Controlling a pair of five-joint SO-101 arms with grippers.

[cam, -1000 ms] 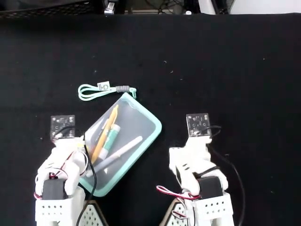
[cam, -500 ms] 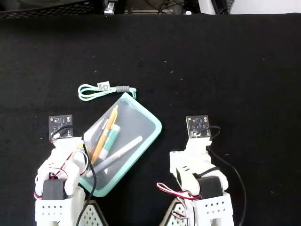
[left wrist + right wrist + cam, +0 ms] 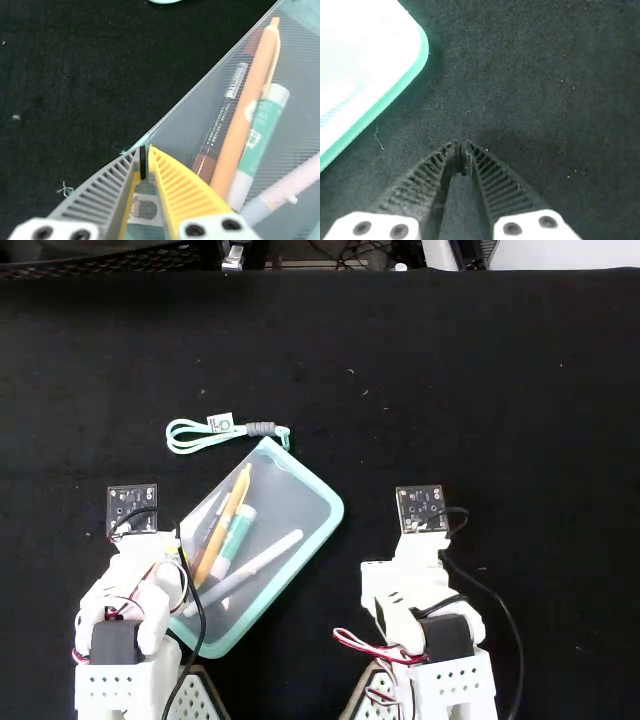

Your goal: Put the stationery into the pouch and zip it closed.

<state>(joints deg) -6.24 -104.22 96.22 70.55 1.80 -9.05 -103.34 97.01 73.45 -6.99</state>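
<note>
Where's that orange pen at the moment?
In the high view, the orange pen lies inside the clear mint-edged pouch, beside a green-and-white marker, left of centre on the black table.

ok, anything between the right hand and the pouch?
Nothing visible. The right hand hangs shut over the bare black table cloth, and only that cloth lies between it and the pouch.

Left gripper point(image 3: 143, 159): fingers together at translucent pouch point(image 3: 175, 131) edge | inside: orange pen point(image 3: 247, 110), brown pen point(image 3: 206, 165), teal-labelled marker point(image 3: 257, 135) | black tabletop point(image 3: 75, 75)
</note>
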